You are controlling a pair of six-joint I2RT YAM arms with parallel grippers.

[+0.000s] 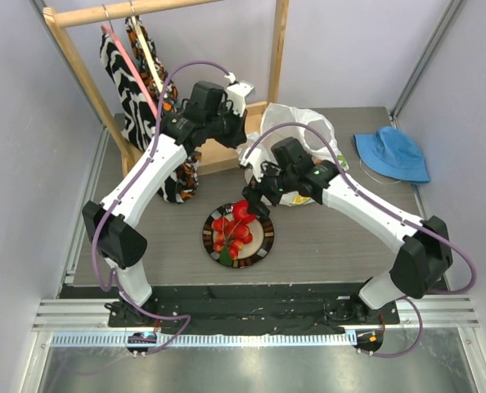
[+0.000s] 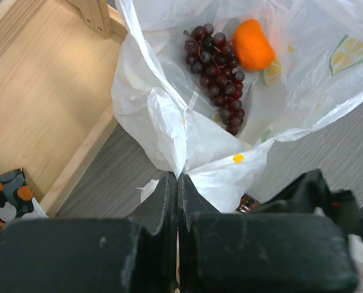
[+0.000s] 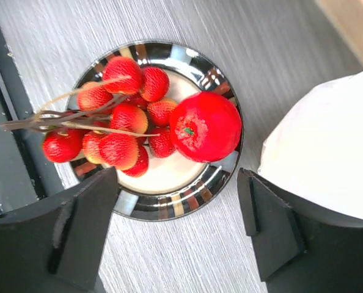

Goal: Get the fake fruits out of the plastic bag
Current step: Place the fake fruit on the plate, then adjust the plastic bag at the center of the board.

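Observation:
The plastic bag [image 2: 169, 122] lies open at the back of the table, white and crinkly [image 1: 304, 131]. Inside it I see a dark purple grape bunch [image 2: 218, 76] and an orange [image 2: 253, 46]. My left gripper [image 2: 178, 180] is shut on the bag's near edge, pinching a fold of plastic. A red apple [image 3: 205, 126] and a cluster of red berries [image 3: 117, 122] rest on a striped plate [image 3: 169, 207]. My right gripper [image 3: 178, 223] hovers open just above the plate's edge [image 1: 265, 246] with nothing between its fingers. The bag's side [image 3: 328, 159] is close on its right.
A blue hat [image 1: 393, 153] lies at the back right. A wooden clothes rack [image 1: 75, 70] with patterned garments [image 1: 137, 82] stands at the back left, its wooden base [image 2: 41, 104] right beside the bag. The table's dark front edge [image 3: 4, 152] runs near the plate.

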